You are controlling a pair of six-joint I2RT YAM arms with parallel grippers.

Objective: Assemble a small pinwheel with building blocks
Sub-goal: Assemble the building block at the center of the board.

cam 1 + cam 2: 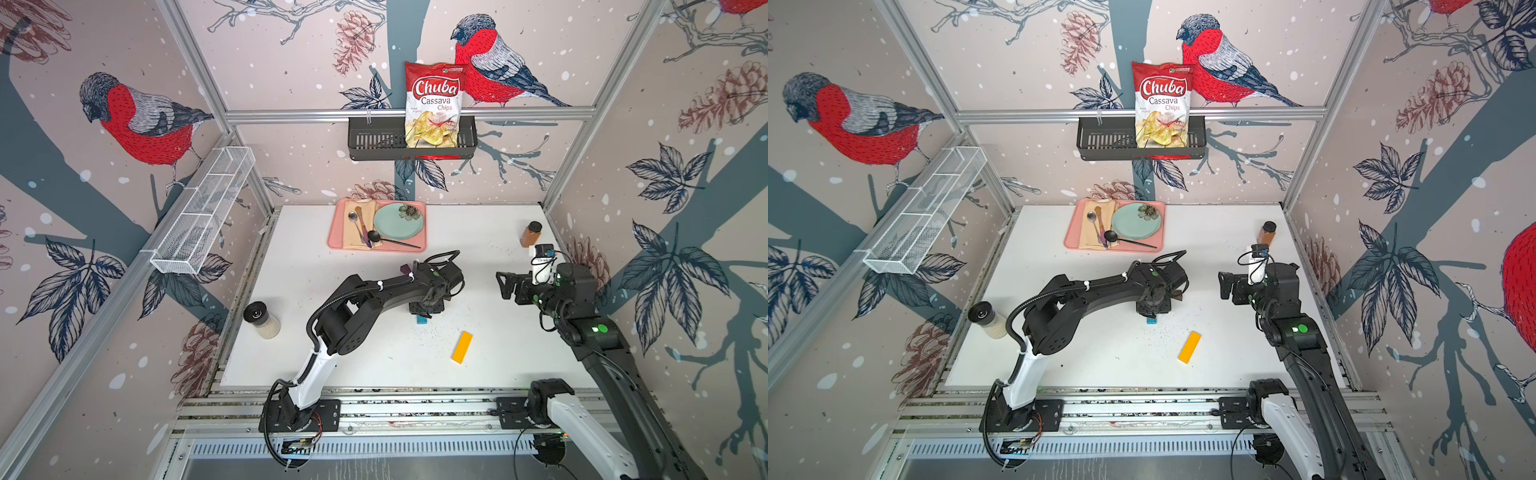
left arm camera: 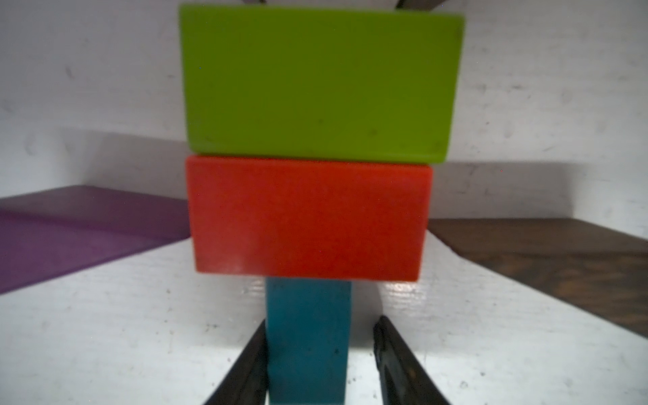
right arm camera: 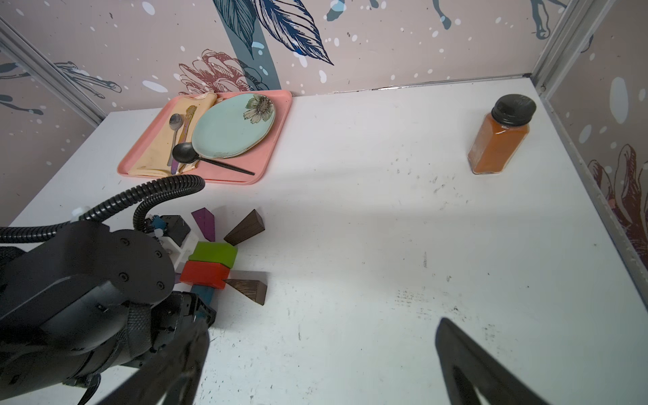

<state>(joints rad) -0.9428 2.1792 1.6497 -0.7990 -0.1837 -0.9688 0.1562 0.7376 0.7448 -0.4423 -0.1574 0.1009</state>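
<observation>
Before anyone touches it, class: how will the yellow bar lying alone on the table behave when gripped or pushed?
The yellow bar looks like a solid straight-edged block, so it probably stays stiff in a grip. Lying flat on a broad face, it should slide or pivot under a push, not roll or tip. Its smooth paint may be slightly slippery.

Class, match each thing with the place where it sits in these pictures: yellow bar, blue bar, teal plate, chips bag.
Things:
1. yellow bar
2. blue bar
3. teal plate
4. chips bag

Places:
A. in the black basket on the wall
B. on the pink tray
C. between the fingers of the left end effector
D. lying apart on the white table

Pairs: 1-D, 2-C, 3-B, 4-A
</observation>
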